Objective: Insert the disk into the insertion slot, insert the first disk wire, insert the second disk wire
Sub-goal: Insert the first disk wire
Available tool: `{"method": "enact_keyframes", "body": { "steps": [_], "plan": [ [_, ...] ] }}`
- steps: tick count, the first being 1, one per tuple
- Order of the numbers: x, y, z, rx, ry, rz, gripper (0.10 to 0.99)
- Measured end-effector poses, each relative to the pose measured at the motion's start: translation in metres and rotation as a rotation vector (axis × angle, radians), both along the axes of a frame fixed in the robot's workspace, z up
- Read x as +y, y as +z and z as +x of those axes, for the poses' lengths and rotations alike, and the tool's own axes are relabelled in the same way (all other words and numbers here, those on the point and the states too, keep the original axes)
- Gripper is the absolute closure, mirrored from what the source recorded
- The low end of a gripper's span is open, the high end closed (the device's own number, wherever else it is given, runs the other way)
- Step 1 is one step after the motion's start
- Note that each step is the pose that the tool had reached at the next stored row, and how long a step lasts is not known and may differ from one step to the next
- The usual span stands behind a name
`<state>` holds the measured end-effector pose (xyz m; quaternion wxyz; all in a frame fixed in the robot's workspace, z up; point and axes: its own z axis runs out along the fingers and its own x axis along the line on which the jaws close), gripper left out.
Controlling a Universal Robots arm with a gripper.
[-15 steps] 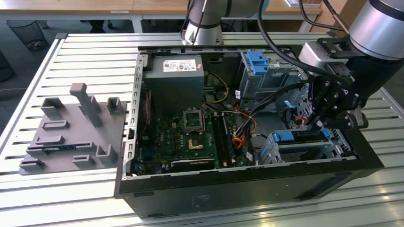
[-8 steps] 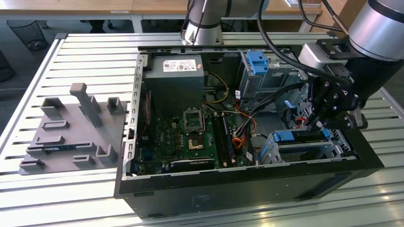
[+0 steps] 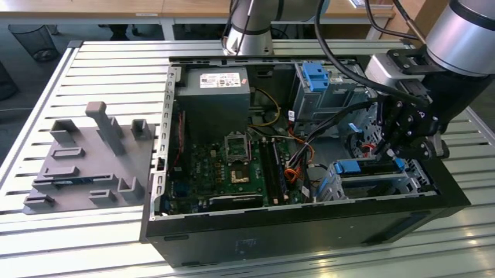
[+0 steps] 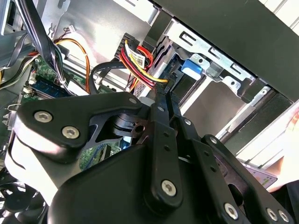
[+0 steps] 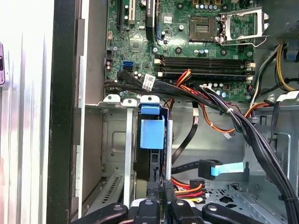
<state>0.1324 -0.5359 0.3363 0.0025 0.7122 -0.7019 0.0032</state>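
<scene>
I see the disk [image 3: 371, 167] in its blue caddy, seated in the insertion slot [image 3: 332, 185] at the 4 o'clock corner of the open PC case [image 3: 309, 231] in the exterior view. My gripper [image 3: 390, 152] hangs just above it, at its 12 o'clock, with fingers [image 4: 159, 126] drawn together. In the second wrist view the tips meet the end of the red-yellow-black wire bundle [image 4: 140, 65]; can't tell if they pinch it.

We see an open black computer case [image 3: 309, 231] on the slatted bench [image 3: 93, 63], its green motherboard [image 3: 224, 171] next to a grey power supply [image 3: 213, 101]. A grey moulded fixture [image 3: 85, 165] lies towards the exterior view's left, apart from the case.
</scene>
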Motion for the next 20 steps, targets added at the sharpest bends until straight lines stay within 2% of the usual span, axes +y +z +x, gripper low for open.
{"method": "enact_keyframes", "body": {
  "steps": [16,20],
  "plan": [
    [0.0,-0.0021,0.0,0.0,-0.009,0.0,0.925],
    [0.0,-0.0001,0.0,0.0,-0.009,0.0,0.925]
  ]
}}
